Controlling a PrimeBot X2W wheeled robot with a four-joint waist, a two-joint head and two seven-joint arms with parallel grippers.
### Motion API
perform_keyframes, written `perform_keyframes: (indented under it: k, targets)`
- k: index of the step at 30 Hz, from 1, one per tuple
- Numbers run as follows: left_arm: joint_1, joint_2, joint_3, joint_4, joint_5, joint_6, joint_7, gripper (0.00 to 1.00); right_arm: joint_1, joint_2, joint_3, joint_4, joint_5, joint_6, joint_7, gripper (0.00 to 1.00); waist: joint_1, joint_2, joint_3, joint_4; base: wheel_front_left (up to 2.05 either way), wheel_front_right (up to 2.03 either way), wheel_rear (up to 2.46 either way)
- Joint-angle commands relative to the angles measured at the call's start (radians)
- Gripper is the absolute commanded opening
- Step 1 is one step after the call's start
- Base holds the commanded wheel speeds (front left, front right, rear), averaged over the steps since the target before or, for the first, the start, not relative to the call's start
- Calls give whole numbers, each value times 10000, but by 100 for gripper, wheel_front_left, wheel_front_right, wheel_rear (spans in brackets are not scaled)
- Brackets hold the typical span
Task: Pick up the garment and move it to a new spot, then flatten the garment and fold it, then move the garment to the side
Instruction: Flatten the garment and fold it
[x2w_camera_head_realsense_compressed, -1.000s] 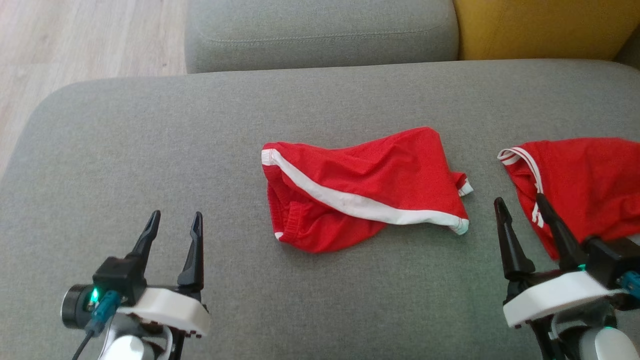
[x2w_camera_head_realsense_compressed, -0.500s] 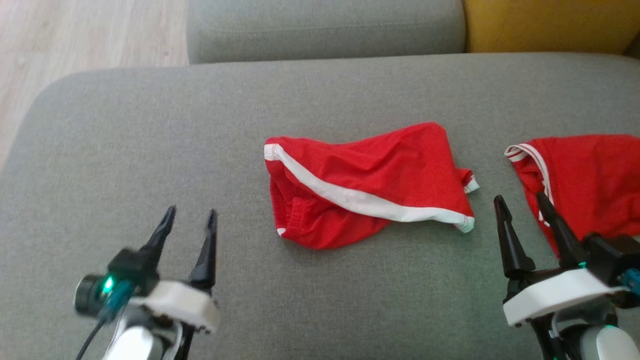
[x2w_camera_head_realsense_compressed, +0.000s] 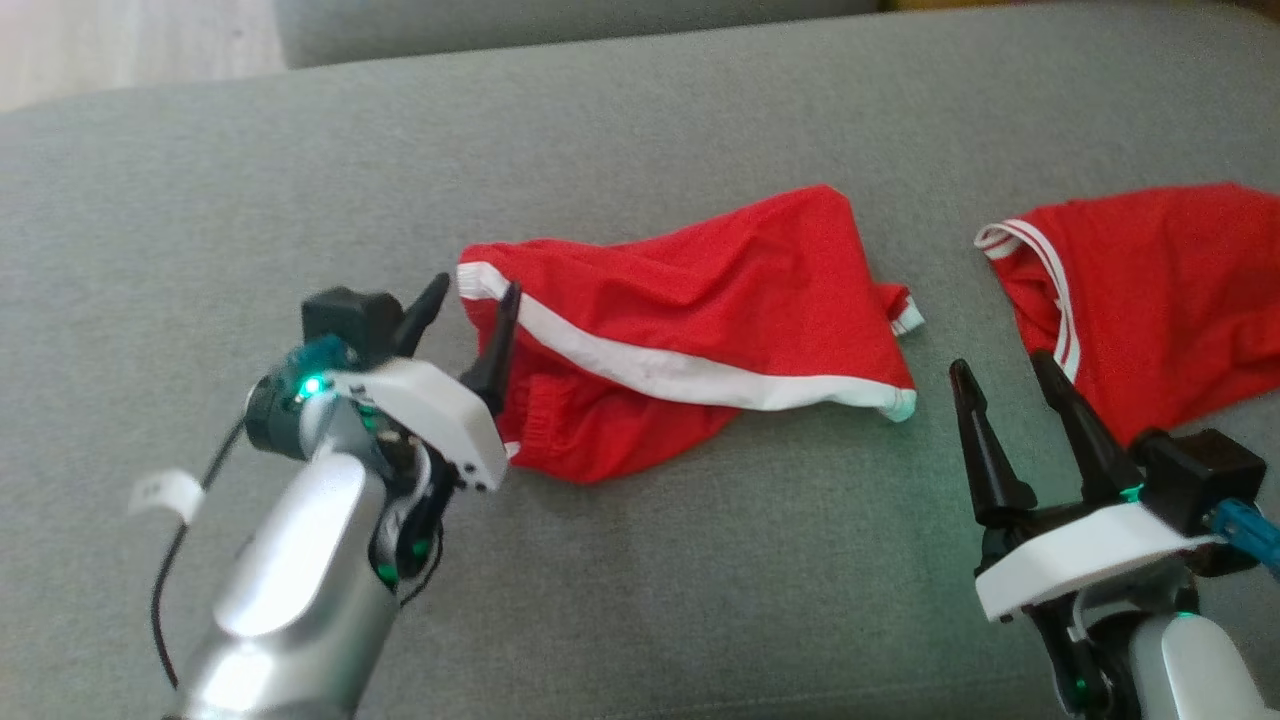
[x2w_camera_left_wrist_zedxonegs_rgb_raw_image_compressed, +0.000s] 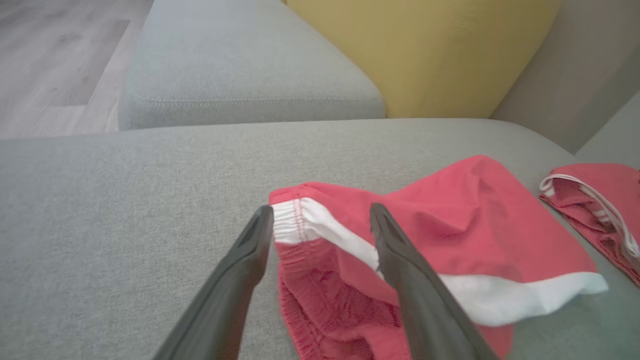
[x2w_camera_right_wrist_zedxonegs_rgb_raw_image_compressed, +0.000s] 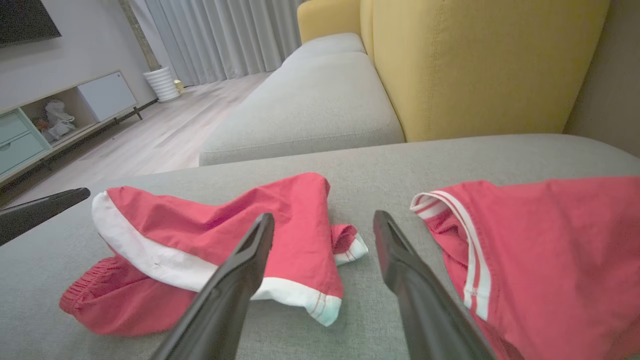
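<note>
Left hand (x2w_camera_head_realsense_compressed: 476, 288) sits centre-left of frame, fingers spread wide, straddling the waistband corner of the red shorts (x2w_camera_head_realsense_compressed: 700, 310).

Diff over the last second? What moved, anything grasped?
The left end effector advanced forward and rightward to the waistband corner of the red shorts, jaws open on either side of it, nothing grasped yet. The head camera also shifted. Unchanged: shorts, second red garment, right end effector open.
</note>
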Motion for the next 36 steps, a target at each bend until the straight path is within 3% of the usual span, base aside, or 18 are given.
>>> perform_keyframes:
  k: [1,6,7,9,18,32,33,34,35,36]
  targets:
    - [-663,110,439,17,-163,-94,66,100,-357,-50,243,-264,112,67,-6,100,-1,0,213,-212,0,0,0]
    - [-1352,37,614,1311,-490,-316,293,100,-384,-28,256,-70,246,67,2,100,-1,0,383,-346,0,0,0]
    - [-1534,14,623,1690,-569,-431,311,78,-400,-20,269,-20,274,67,1,100,-1,0,418,-364,0,0,0]
    - [-1685,-17,606,1977,-605,-549,239,0,-426,-12,279,29,318,67,12,100,-1,0,430,-368,0,0,0]
    - [-1872,-132,405,2405,-475,-659,-267,0,-431,-191,653,598,280,67,278,100,-1,0,361,-242,0,0,0]
    - [-1976,-302,131,2615,-439,-717,-664,0,-1852,-199,1235,3627,760,67,-287,100,-1,0,528,167,0,0,0]
    - [-1984,-307,118,2627,-440,-723,-694,0,-1940,-203,1257,3803,754,67,-305,89,-1,0,528,183,0,0,0]
    - [-1991,-313,102,2637,-439,-728,-723,0,-2012,-202,1271,3941,768,67,-344,42,-1,0,531,201,0,0,0]
    - [-1995,-317,86,2645,-438,-733,-753,0,-2072,-202,1282,4053,801,67,-390,9,-1,0,531,218,0,0,0]
    - [-1998,-322,75,2645,-441,-741,-788,0,-2123,-208,1292,4142,843,67,-434,0,-1,0,533,234,0,0,0]
